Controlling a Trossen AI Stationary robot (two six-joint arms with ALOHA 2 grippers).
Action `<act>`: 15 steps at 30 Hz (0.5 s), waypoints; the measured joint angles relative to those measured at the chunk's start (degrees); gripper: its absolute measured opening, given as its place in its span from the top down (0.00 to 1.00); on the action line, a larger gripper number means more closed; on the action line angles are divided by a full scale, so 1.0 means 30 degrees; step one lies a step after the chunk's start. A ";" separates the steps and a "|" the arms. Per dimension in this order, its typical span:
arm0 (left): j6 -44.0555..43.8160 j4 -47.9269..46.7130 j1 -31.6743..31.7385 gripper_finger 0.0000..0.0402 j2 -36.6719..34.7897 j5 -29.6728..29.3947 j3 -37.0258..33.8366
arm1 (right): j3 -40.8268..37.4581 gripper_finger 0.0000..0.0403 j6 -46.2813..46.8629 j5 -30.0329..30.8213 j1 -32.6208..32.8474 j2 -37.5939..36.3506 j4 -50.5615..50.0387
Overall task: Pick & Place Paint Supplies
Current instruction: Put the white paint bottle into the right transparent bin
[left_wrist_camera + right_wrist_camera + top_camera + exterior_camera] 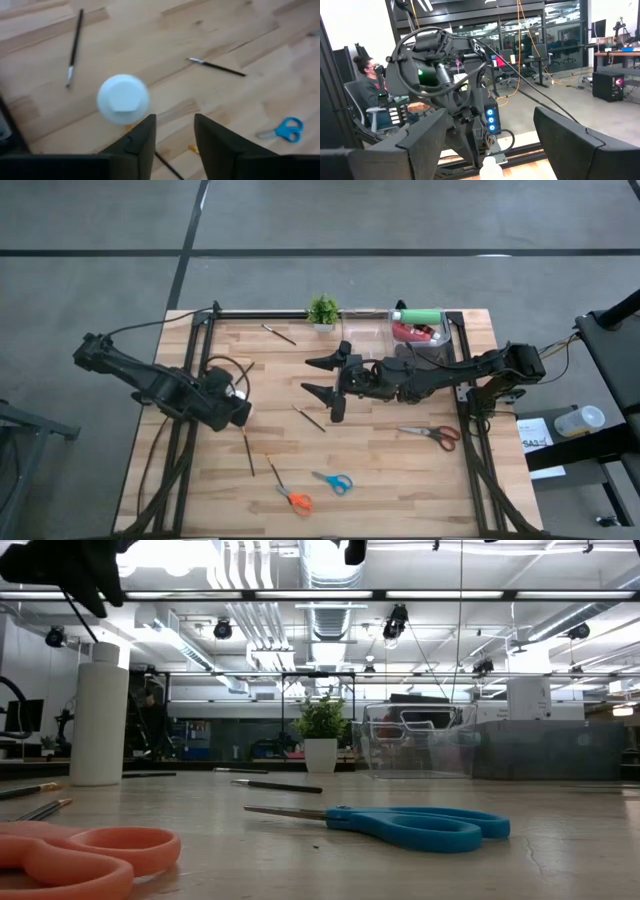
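The left gripper (243, 406) hangs over the left half of the pale wooden slatted worktop (400, 480), its fingers part-way apart and empty, with the white upright squeeze bottle (122, 98) standing free just beside its tips and thin dark brushes (248, 453) lying near. Open boards separate it from the right gripper (322, 376), which hovers mid-worktop with fingers spread wide, holding nothing. Behind that gripper, at the far edge, the clear plastic bin (455, 330) holds green and red bottles (418, 316).

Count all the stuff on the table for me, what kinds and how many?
Plastic-handled scissors, red, blue, orange: 3
Thin dark paintbrushes: 5
Squeeze bottles, white, green, pink-red: 3
Small green potted plant: 1
Clear plastic bin: 1
Total: 13
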 joint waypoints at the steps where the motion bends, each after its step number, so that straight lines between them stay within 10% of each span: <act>1: -0.0226 -0.0225 -0.0003 0.59 0.0032 0.0082 0.0022 | 0.0000 0.27 0.0000 -0.0007 0.0000 0.0000 0.0000; 15: -0.1714 -0.1346 0.0007 0.17 0.0123 0.0191 -0.0451 | 0.0000 0.27 -0.0007 0.0000 0.0000 -0.0007 -0.0007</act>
